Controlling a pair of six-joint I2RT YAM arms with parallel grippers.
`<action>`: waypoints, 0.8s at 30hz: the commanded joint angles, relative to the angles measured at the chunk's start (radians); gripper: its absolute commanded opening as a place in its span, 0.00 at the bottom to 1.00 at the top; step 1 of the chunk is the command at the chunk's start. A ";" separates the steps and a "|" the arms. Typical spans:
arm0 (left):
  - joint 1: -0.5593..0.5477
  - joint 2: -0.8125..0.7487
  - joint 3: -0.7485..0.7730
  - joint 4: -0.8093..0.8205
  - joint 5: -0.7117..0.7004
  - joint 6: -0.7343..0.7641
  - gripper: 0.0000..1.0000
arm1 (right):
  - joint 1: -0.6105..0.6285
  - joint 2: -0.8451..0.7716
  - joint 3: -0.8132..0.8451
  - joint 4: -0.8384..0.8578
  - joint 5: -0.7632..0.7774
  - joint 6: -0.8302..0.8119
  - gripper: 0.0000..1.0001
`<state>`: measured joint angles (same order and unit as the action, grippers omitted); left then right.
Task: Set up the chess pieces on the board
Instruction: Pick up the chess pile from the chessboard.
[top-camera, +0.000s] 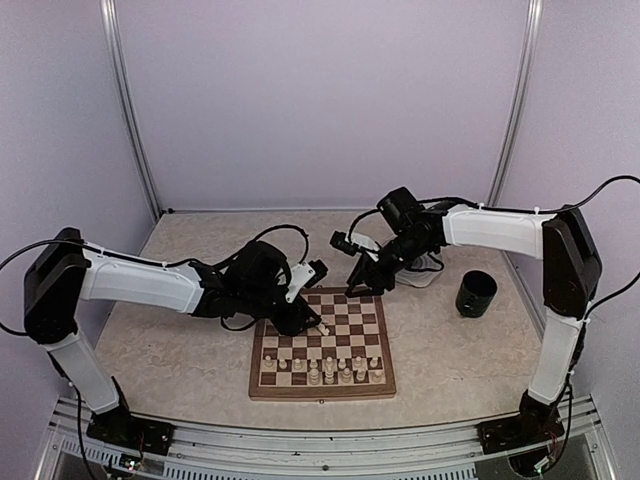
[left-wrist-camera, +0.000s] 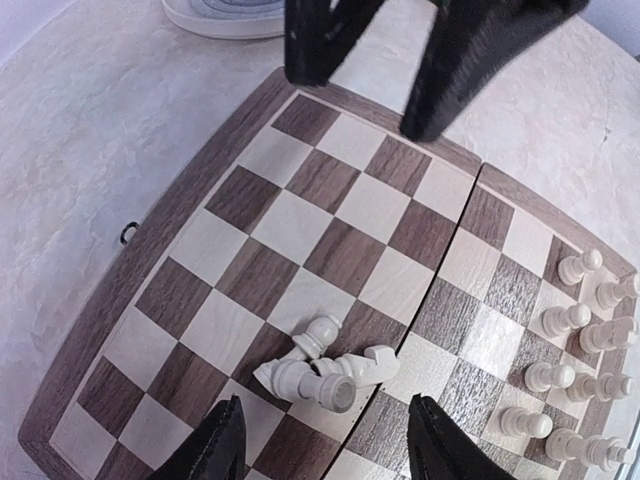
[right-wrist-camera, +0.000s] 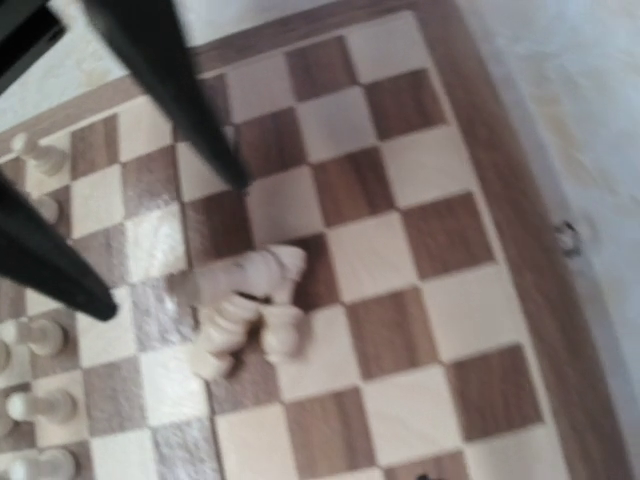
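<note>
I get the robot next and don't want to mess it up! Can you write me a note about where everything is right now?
Left hand: open, empty, low over the board, right by the heap of toppled pieces.
Right hand: open, empty, over the far side, near that heap.
Done: the other pieces stand in the two near rows.
Left: stand up the heap's pieces on their squares.

Your left arm (top-camera: 140, 282) and right arm (top-camera: 495, 230) are white tubes with black boxy joints, thin black wires (top-camera: 612, 183) loop off them, and each ends in two black pointy fingers (left-wrist-camera: 222, 448).
</note>
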<state>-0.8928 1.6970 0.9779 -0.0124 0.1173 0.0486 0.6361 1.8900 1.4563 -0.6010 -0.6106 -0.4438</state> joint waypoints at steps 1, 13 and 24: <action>-0.039 0.050 0.076 -0.115 -0.103 0.083 0.55 | -0.037 -0.036 -0.027 0.044 -0.014 0.017 0.40; -0.079 0.160 0.199 -0.236 -0.240 0.132 0.36 | -0.075 -0.029 -0.031 0.048 -0.030 0.034 0.41; -0.081 0.142 0.197 -0.219 -0.230 0.123 0.33 | -0.075 0.000 -0.022 0.040 -0.056 0.036 0.41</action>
<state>-0.9676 1.8503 1.1549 -0.2321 -0.1131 0.1661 0.5663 1.8851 1.4342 -0.5655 -0.6365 -0.4175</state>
